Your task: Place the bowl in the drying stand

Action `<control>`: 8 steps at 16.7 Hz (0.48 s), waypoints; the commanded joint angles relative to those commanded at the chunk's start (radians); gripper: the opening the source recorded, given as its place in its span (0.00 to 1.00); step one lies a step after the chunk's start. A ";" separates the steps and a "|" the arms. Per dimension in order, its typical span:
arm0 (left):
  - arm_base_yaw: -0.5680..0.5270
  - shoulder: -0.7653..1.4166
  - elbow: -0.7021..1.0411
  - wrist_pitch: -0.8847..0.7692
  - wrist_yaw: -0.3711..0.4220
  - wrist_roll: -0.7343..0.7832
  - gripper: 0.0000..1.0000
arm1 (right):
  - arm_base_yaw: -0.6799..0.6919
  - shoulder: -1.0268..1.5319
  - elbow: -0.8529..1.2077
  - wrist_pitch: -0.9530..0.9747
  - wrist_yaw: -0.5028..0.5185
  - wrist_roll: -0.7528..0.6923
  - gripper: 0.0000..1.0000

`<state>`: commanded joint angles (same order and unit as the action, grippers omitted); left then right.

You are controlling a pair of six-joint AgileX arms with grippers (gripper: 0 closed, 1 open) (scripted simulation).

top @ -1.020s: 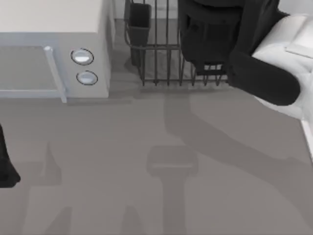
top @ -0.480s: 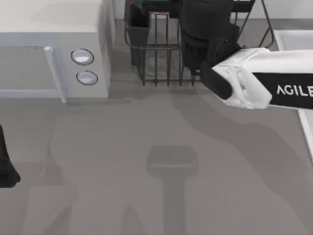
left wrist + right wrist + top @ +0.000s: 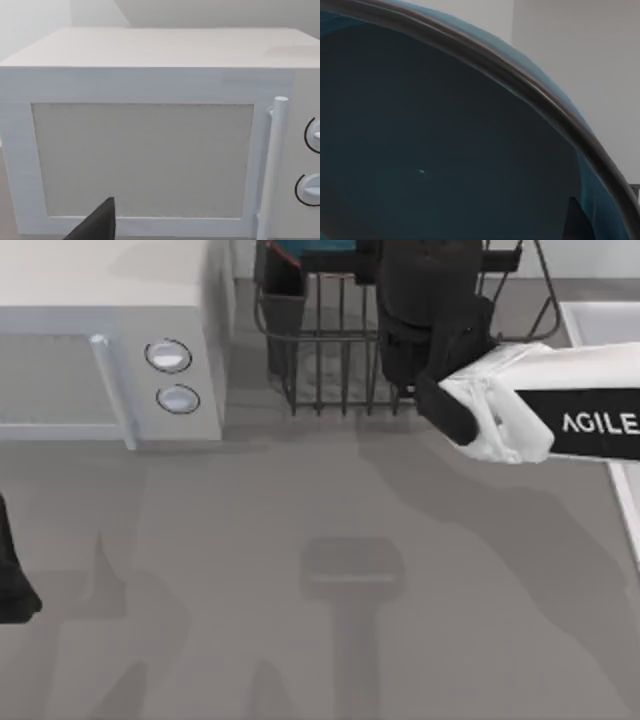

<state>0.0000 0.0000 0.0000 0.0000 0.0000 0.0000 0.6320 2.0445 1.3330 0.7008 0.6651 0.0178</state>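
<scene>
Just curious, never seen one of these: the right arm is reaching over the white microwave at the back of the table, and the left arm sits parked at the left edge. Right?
Not quite. In the top view the right arm reaches over the dark wire drying stand, beside the microwave. The left arm is parked at the left edge, as you said.

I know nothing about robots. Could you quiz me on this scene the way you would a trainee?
1. True or false: the right arm reaches over the drying stand.
2. What stands on the table at the top view's left? A) a white microwave B) a kettle C) a toaster
3. Fill in: the right wrist view looks closely into the inside of the blue ____.

Key
1. True: it stretches in from the right, its dark end above the wire bars.
2. A: it has two round knobs.
3. Bowl: a sliver of it also shows at the top edge of the top view.
</scene>
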 joint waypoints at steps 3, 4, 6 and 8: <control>0.000 0.000 0.000 0.000 0.000 0.000 1.00 | 0.000 0.000 0.000 0.000 0.000 0.000 0.38; 0.000 0.000 0.000 0.000 0.000 0.000 1.00 | 0.000 0.000 0.000 0.000 0.000 0.000 0.45; 0.000 0.000 0.000 0.000 0.000 0.000 1.00 | 0.000 0.000 0.000 0.000 0.000 0.000 0.60; 0.000 0.000 0.000 0.000 0.000 0.000 1.00 | 0.000 0.000 0.000 0.000 0.000 0.000 0.75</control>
<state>0.0000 0.0000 0.0000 0.0000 0.0000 0.0000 0.6320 2.0445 1.3330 0.7008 0.6651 0.0178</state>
